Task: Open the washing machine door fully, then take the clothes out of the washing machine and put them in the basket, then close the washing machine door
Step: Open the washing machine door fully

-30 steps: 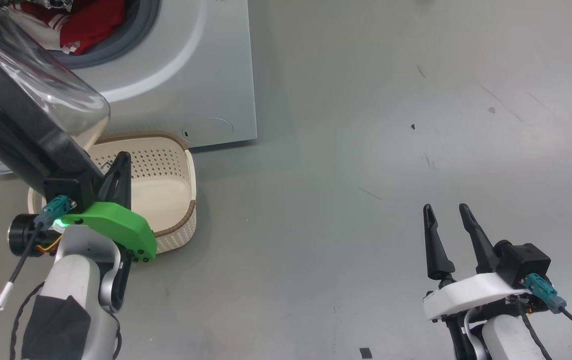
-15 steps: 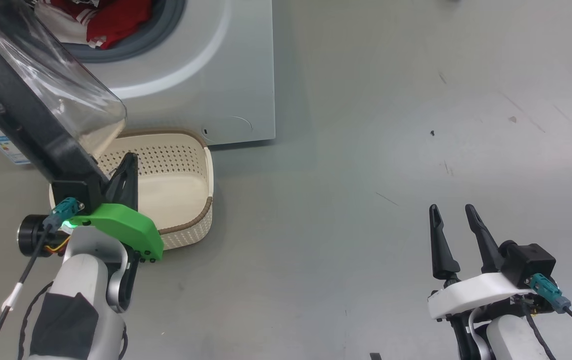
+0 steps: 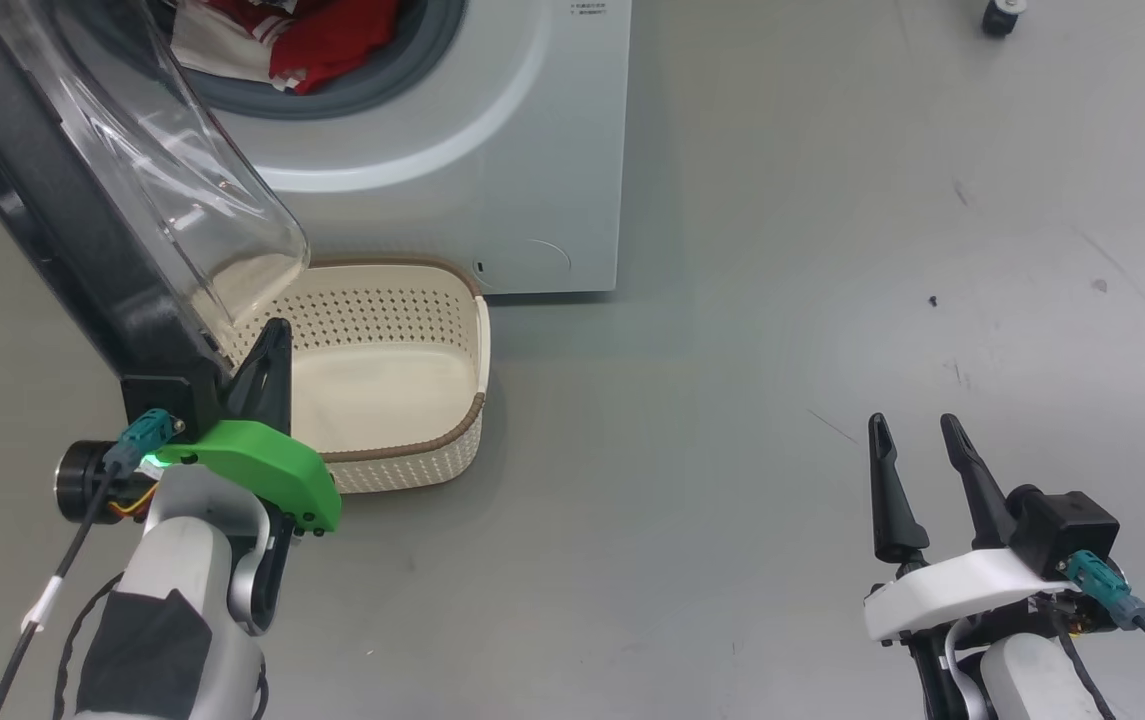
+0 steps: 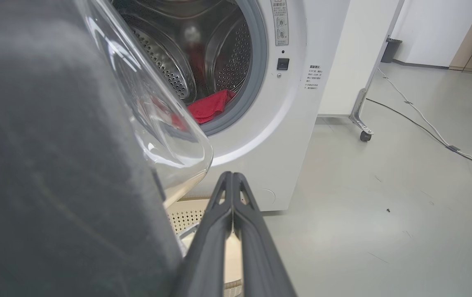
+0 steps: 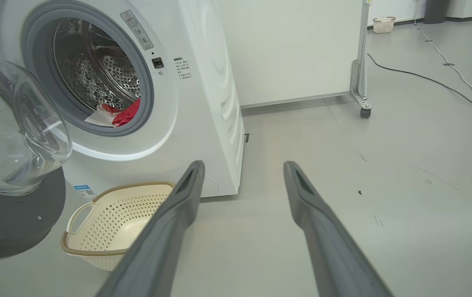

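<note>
Glossy black rim with a bulging clear glass bowl: the washing machine door (image 3: 147,205) stands swung out across the upper left of the head frame, and its bowl overlaps the basket's (image 3: 412,462) back left corner. Basket is cream perforated plastic with a brown woven-look rim, on grey floor at the foot of the white washing machine (image 3: 502,150). Clothes (image 3: 327,42), red with white, lie in the drum mouth, top of frame.

Left gripper (image 3: 272,345): we see fingers pressed together, nothing between, just beside the door's lower edge; contact unclear. Door rim blocks the left half of the left wrist frame. Right gripper (image 3: 914,430): spread, empty, lower right.

Castered white panel (image 5: 301,49) and floor cable (image 5: 425,78) sit behind.

Versus a second ago everything in the head frame sits further right, so camera move. Gripper states unchanged.
</note>
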Controlling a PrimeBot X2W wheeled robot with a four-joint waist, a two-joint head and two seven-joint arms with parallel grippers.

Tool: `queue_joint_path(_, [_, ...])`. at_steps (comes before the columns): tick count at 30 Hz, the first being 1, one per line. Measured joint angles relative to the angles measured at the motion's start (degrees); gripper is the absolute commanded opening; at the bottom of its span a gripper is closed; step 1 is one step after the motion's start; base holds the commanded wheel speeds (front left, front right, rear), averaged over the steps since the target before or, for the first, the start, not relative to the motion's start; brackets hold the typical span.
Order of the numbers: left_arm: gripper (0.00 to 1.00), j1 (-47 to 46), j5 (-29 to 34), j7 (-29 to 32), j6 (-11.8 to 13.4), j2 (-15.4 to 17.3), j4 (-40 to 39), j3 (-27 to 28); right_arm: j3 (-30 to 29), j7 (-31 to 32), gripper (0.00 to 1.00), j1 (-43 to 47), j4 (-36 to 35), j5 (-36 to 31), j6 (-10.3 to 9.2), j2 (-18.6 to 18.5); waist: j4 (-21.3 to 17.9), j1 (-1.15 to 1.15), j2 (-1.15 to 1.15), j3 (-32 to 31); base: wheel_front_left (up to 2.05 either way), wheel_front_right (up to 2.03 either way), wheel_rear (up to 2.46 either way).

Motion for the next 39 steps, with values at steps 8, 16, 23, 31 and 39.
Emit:
queue_joint_path(8, [0.0, 0.0, -1.0, -0.9, -0.2, -0.1, 1.5, -0.1, -0.1, 0.0, 1.0, 0.7, 0.5, -1.0, 0.32, 0.0, 4.0, 0.0, 0.0, -0.8, 0.0, 0.0, 0.0])
queue_joint_path(16, [0.0, 0.0, -1.5, -1.9, -0.2, -0.1, 2.7, 0.0, -0.1, 0.0, 1.0, 1.1, 1.3, -1.1, 0.76, -0.1, 8.1, 0.0, 0.0, -1.7, 0.0, 0.0, 0.0])
queue_joint_path(23, [0.0, 0.0, -2.4, -2.5, -0.2, -0.1, 3.2, 0.9, 0.5, 0.0, 1.0, 1.1, 1.6, -1.5, 0.81, -0.1, 11.1, 0.0, 0.0, -2.1, 0.0, 0.0, 0.0])
queue_joint_path(31, [0.0, 0.0, -3.5, -3.3, 0.3, 0.1, 3.2, 3.3, 1.2, 0.0, 1.0, 1.1, 1.6, -2.0, 0.82, -0.3, 12.8, 0.0, 0.0, -0.9, 0.0, 0.0, 0.0])
queue_joint_path(39, [0.0, 0.0, -5.8, -4.2, 1.0, 1.7, 2.6, 6.8, 1.5, 0.0, 1.0, 0.9, 1.5, -2.4, 0.82, -0.7, 13.5, 0.0, 0.0, 1.9, 0.0, 0.0, 0.0])
